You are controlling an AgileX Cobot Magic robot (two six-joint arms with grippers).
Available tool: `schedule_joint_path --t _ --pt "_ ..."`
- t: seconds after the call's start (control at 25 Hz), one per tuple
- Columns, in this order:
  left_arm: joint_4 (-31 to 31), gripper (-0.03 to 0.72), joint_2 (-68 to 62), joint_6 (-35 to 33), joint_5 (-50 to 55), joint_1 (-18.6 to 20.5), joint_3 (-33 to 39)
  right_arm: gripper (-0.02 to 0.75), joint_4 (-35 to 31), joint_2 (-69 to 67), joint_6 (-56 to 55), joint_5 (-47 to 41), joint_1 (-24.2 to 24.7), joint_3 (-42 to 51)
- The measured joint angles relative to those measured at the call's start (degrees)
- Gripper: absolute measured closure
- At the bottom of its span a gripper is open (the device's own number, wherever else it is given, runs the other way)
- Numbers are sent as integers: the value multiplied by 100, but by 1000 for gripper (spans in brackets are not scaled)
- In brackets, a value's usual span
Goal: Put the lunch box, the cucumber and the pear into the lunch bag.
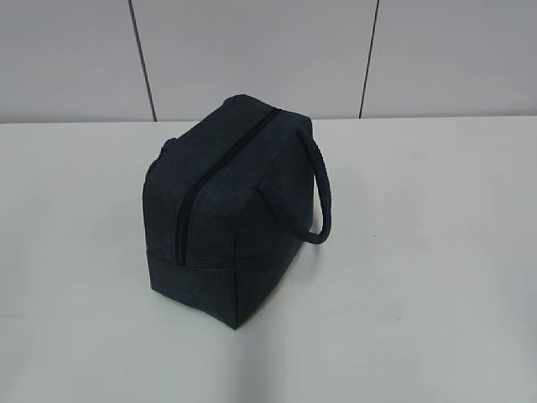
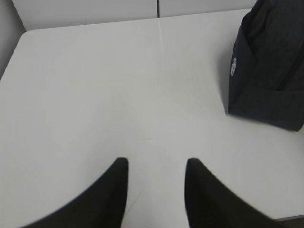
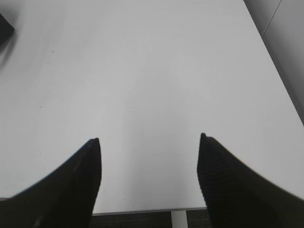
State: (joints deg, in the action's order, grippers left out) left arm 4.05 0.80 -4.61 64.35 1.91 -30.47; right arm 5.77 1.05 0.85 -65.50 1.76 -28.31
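Observation:
The dark navy lunch bag (image 1: 231,210) stands on the white table (image 1: 419,277), its top zipper closed along its length and one padded handle (image 1: 323,189) hanging on its right side. It also shows at the right edge of the left wrist view (image 2: 268,66), and a dark corner of it at the top left of the right wrist view (image 3: 4,28). The lunch box, the cucumber and the pear are out of view. My left gripper (image 2: 156,164) is partly closed over bare table. My right gripper (image 3: 149,140) is open and empty above the table's near edge. Neither gripper shows in the exterior view.
A grey panelled wall (image 1: 252,50) runs behind the table. The table's front edge and a white leg (image 3: 179,218) show in the right wrist view, with dark floor below. The table's far left corner (image 2: 28,33) shows in the left wrist view.

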Motion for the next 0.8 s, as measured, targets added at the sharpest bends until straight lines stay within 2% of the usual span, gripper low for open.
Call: schedule_joint_path --t 0.8 --pt "0 447 0 2 0 0 0 241 0 0 0 0 0 0"
